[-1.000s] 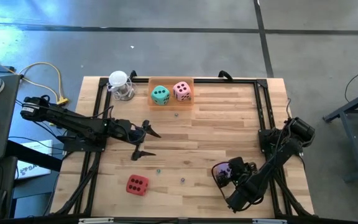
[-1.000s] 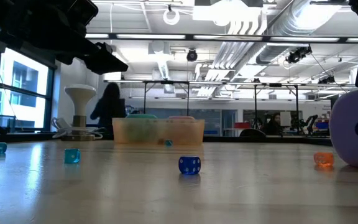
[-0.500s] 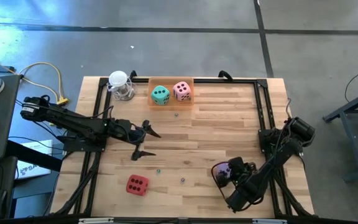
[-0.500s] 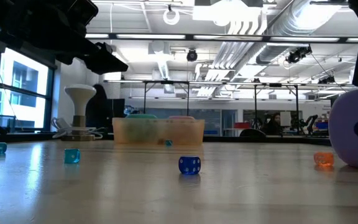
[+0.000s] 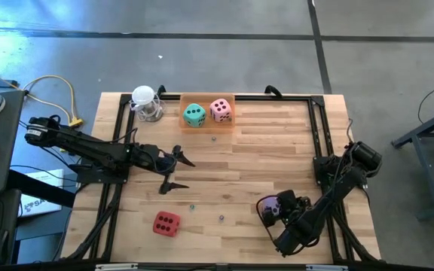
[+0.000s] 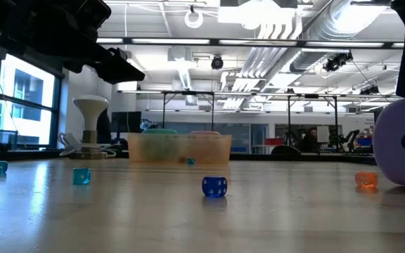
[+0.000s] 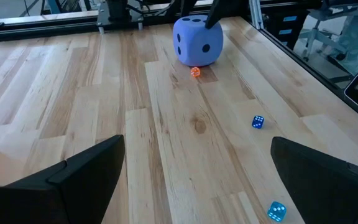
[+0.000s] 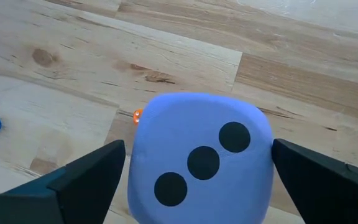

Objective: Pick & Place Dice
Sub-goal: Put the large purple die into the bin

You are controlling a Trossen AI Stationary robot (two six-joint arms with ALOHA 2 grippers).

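Purple soft foam die [image 8: 199, 165] with dark pips sits between my right hand's [image 8: 197, 186] fingers, just spread wider; next, clamp it, carry toward twelve o'clock.

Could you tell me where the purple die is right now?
Seen from above, the purple die sits near the table's front right, between the open right gripper's fingers.
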